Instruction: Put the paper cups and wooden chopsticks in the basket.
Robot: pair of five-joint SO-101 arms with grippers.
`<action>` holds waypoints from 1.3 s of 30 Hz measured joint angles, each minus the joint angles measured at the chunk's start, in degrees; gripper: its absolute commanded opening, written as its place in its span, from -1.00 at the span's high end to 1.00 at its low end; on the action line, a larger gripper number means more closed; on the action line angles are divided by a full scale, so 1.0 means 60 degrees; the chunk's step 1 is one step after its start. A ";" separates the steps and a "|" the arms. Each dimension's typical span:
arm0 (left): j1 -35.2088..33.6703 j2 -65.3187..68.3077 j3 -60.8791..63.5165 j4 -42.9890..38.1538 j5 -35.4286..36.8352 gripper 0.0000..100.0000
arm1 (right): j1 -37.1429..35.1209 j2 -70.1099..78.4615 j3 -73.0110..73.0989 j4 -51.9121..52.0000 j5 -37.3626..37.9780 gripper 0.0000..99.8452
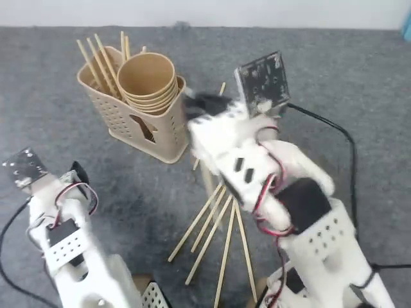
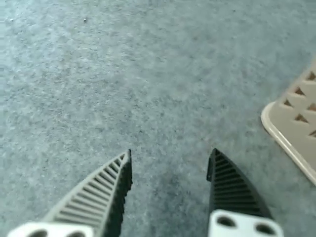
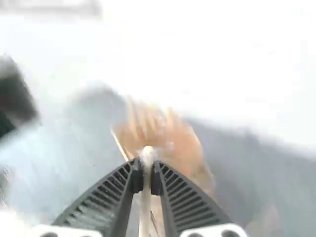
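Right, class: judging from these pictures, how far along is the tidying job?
Done: the cups and several chopsticks stand in the basket. In hand: the right end effector is shut on one chopstick. Still to do: several loose chopsticks lie on the mat; the left end effector is open, holding nothing.

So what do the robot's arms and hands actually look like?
The left arm and right arm are white plastic shells around black motors, with looped red and black wires and a bare circuit board at each wrist. A black cable trails from the right one. The left hand and right hand have two tapering, ribbed fingers on white bases.
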 measured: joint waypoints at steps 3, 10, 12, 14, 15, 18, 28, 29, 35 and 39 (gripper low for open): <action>0.0088 0.0000 0.0029 0.0000 -0.0264 0.54 | -0.0469 0.0982 -0.0571 -0.2491 0.0000 0.98; 0.0103 0.0000 0.0029 0.0000 -0.0366 0.54 | -0.0733 0.4645 -0.4117 -0.6374 0.0000 0.98; 0.0103 0.0000 0.0029 0.0000 -0.0366 0.54 | -0.0733 0.5949 -0.5685 -0.6520 0.0029 0.98; 0.0103 0.0000 0.0029 0.0000 -0.0366 0.54 | -0.0777 0.7341 -0.7399 -0.6579 0.0454 0.98; 0.0103 0.0000 0.0029 0.0000 -0.0366 0.54 | -0.0777 0.8015 -0.8264 -0.6579 0.0791 0.98; 0.0103 0.0000 0.0029 0.0000 -0.0366 0.54 | -0.0747 1.0198 -1.0681 -0.6579 0.1626 0.98; 0.0103 0.0000 0.0029 0.0000 -0.0366 0.54 | -0.0161 1.5004 -1.5399 -0.4220 0.1919 0.93; 0.0103 0.0000 0.0029 0.0000 -0.0366 0.54 | -0.0132 1.5179 -1.5766 -0.3692 0.1919 0.87; 0.0103 0.0000 0.0029 0.0000 -0.0366 0.54 | -0.0161 1.5560 -1.7495 -0.1143 0.1934 0.71; 0.0103 0.0000 0.0029 0.0000 -0.0366 0.54 | -0.0117 1.5473 -1.7875 -0.0073 0.1832 0.76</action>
